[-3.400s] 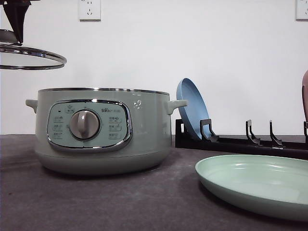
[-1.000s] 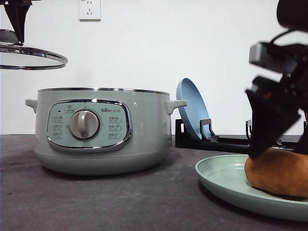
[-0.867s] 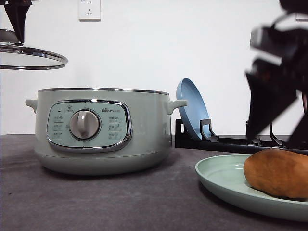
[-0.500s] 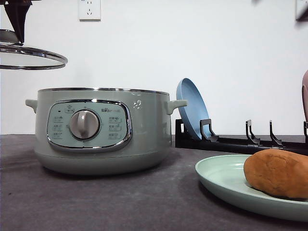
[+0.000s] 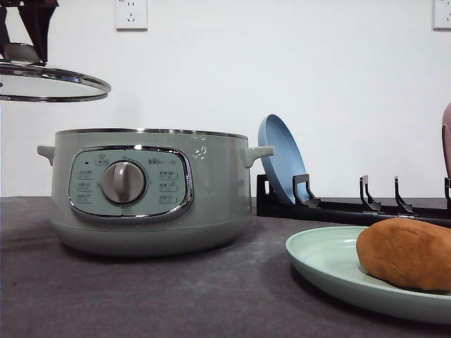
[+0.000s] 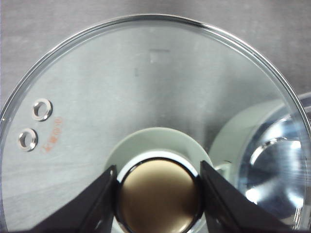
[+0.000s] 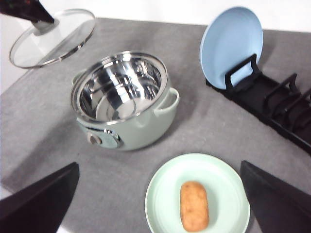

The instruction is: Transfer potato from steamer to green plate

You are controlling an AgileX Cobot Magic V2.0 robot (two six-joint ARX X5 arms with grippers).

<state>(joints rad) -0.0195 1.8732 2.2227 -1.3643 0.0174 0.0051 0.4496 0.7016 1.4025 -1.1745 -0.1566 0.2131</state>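
- Orange-brown and rough-skinned, the potato (image 7: 194, 205) lies on its side in the green plate (image 7: 165, 190), about at the plate's middle in the right wrist view; its long axis runs level with the plate floor, one end toward the steamer side of the table and the other toward the camera's edge.
- In the front view the potato (image 5: 407, 253) rests on the right part of the green plate (image 5: 322, 260), cut off by the frame edge (so its far end is hidden there).
- Half a second ago it lay in the same spot and pose; a second ago the right gripper stood over it, and that gripper has since risen well clear.
- The right gripper (image 7: 160, 199) now looks down from high above the table, its two dark fingers (image 7: 41, 194) spread wide with nothing between them.
- The steamer (image 7: 124, 102) stands uncovered, its bright metal bowl showing, apart from the plate.
- The left gripper (image 6: 158, 194) is clamped on the knob (image 6: 158, 196) of the glass lid (image 6: 146, 87), holding the lid level in the air, up and to the left of the steamer; the lid (image 5: 49, 77) has drifted slightly rightward since the earlier frames.
- Behind, a blue plate (image 5: 280, 158) leans upright in a black rack (image 5: 352, 208).
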